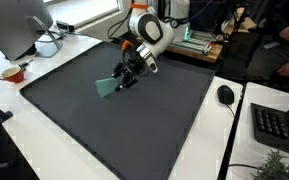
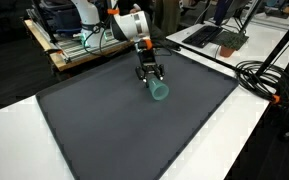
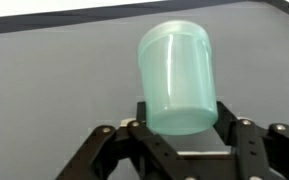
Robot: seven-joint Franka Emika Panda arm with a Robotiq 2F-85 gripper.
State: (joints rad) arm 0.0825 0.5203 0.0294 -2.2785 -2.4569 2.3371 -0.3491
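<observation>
A translucent teal plastic cup (image 3: pixel 176 70) sits between my gripper's (image 3: pixel 181 118) two black fingers, which press on both sides of its near end. In both exterior views the cup (image 1: pixel 106 87) (image 2: pixel 159 91) is tilted on its side, low over the dark grey mat (image 1: pixel 134 130) (image 2: pixel 134 130), with the gripper (image 1: pixel 124 78) (image 2: pixel 150 78) just behind it. Whether the cup touches the mat I cannot tell. The white arm (image 1: pixel 147 30) reaches in from the mat's far edge.
A monitor (image 1: pixel 14 25), a small mug (image 1: pixel 14 72) and a white object (image 1: pixel 47 45) stand off the mat on one side. A mouse (image 1: pixel 225 95) and keyboard (image 1: pixel 279 125) lie on the other. Black cables (image 2: pixel 259 75) lie beside the mat.
</observation>
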